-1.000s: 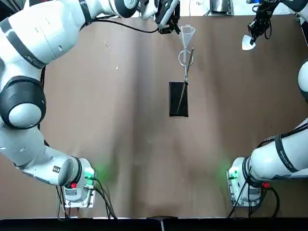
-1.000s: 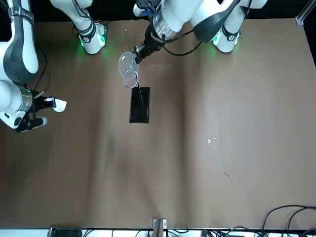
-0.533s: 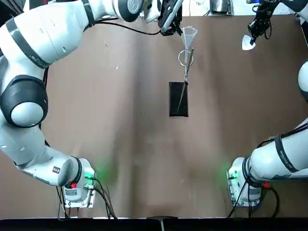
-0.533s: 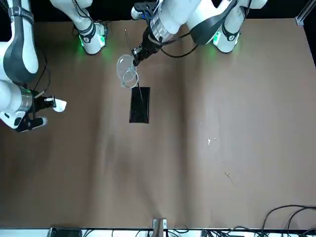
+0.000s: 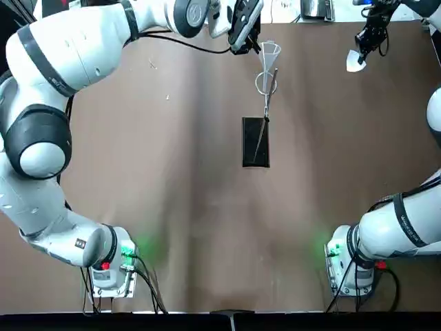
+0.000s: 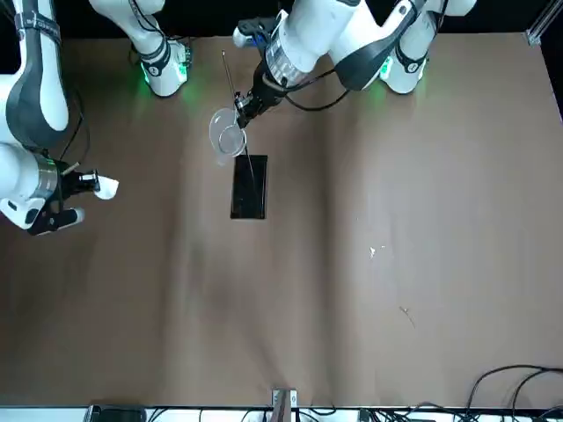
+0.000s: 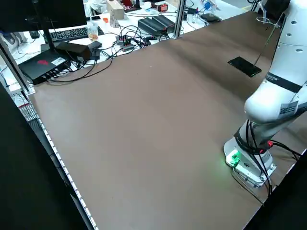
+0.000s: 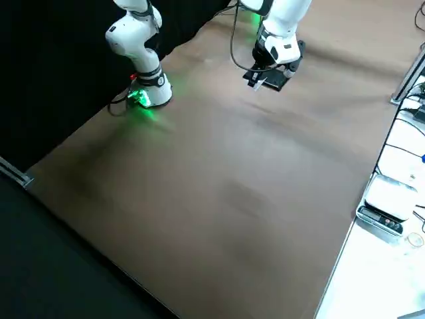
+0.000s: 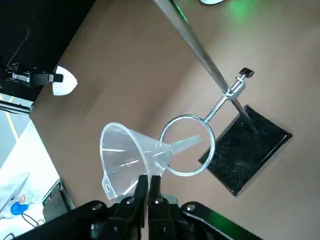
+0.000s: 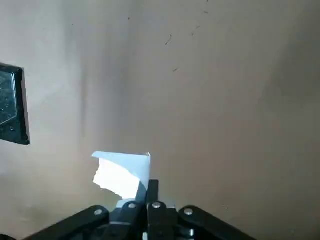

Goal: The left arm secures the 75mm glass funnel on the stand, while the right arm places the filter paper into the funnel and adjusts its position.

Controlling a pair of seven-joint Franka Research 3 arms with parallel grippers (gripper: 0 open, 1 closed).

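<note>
The left claw (image 9: 148, 186) pinched the glass funnel (image 9: 131, 156) tilted, its stem across the stand (image 5: 255, 141) ring (image 9: 188, 145), not down through it. The right claw (image 10: 150, 192) gripped the filter paper (image 10: 121, 174) near the surface's far right corner.

We see a brown table (image 7: 144, 124) with a cluttered bench past its far edge: a black keyboard (image 7: 72, 33), tangled black cables (image 7: 127, 43) and black boxes (image 7: 156, 23). Beyond another edge sits a small grey device (image 8: 388, 206).
</note>
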